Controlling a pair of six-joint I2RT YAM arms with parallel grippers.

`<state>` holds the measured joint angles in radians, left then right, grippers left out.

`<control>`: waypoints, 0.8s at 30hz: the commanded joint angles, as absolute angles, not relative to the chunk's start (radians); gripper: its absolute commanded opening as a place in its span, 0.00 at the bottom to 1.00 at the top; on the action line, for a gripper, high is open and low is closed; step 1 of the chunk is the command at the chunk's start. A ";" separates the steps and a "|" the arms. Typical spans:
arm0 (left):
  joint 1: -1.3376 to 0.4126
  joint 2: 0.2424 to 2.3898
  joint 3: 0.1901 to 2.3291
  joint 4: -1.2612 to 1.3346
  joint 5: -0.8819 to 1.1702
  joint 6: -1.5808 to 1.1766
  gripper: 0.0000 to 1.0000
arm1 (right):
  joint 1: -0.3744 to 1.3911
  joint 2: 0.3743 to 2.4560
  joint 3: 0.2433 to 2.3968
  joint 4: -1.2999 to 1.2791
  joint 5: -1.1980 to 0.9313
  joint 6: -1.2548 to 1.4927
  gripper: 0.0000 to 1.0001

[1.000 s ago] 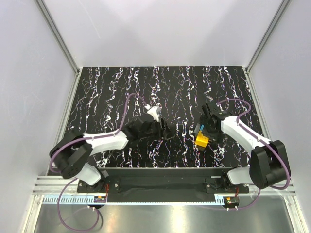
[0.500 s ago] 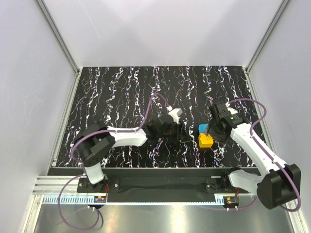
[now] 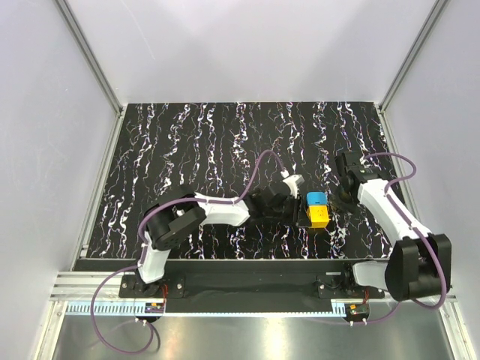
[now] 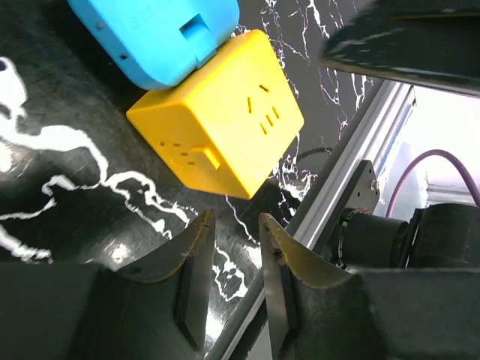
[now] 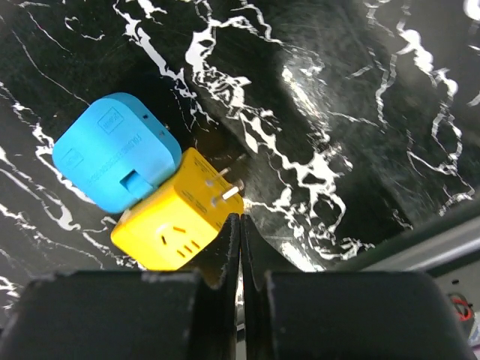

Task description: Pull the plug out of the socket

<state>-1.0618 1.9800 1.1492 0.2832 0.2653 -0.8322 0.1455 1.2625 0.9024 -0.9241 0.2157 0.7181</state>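
Observation:
A blue plug (image 3: pixel 316 199) sits pushed into a yellow socket cube (image 3: pixel 319 216), and the joined pair lies on the black marbled table. My left gripper (image 3: pixel 300 212) is just left of the cube. In the left wrist view its fingers (image 4: pixel 196 251) stand a narrow gap apart with nothing between them, the cube (image 4: pixel 217 124) and plug (image 4: pixel 154 34) just beyond the tips. My right gripper (image 3: pixel 337 202) is just right of the pair. In the right wrist view it (image 5: pixel 240 219) is shut on nothing, its tips beside the cube (image 5: pixel 176 225), near the cube's bare metal prongs (image 5: pixel 225 189). The plug (image 5: pixel 112 154) lies beyond.
An aluminium rail (image 3: pixel 255 289) runs along the table's near edge, close to the cube. White walls and metal posts (image 3: pixel 90 56) enclose the table on the other sides. Purple cables (image 3: pixel 255 169) loop over each arm.
My left arm has reached right to the cube and its jaws have narrowed. My right gripper has shut and drawn back to the right of the pair, which has shifted slightly right.

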 commanded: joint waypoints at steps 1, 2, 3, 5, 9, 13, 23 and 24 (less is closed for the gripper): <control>-1.065 2.011 1.218 0.296 0.279 -0.831 0.34 | 0.143 1.305 0.893 -0.839 0.181 0.666 0.03; -1.066 2.017 1.227 0.290 0.281 -0.830 0.34 | 0.143 1.308 0.891 -0.830 0.173 0.660 0.03; -1.066 2.026 1.233 0.291 0.282 -0.831 0.34 | 0.143 1.315 0.891 -0.825 0.176 0.651 0.03; -1.069 2.051 1.256 0.291 0.291 -0.839 0.34 | 0.143 1.327 0.893 -0.810 0.170 0.643 0.03; -1.075 2.089 1.281 0.307 0.304 -0.854 0.34 | 0.143 1.391 0.896 -0.770 0.098 0.608 0.06; -1.089 2.132 1.331 0.313 0.324 -0.857 0.34 | 0.147 1.420 0.902 -0.735 0.035 0.592 0.08; -1.105 1.968 1.181 0.330 0.305 -0.827 0.41 | 0.146 1.385 0.980 -0.836 0.172 0.584 0.53; -1.103 1.942 1.161 0.330 0.305 -0.822 0.43 | 0.144 1.378 0.983 -0.842 0.173 0.584 0.58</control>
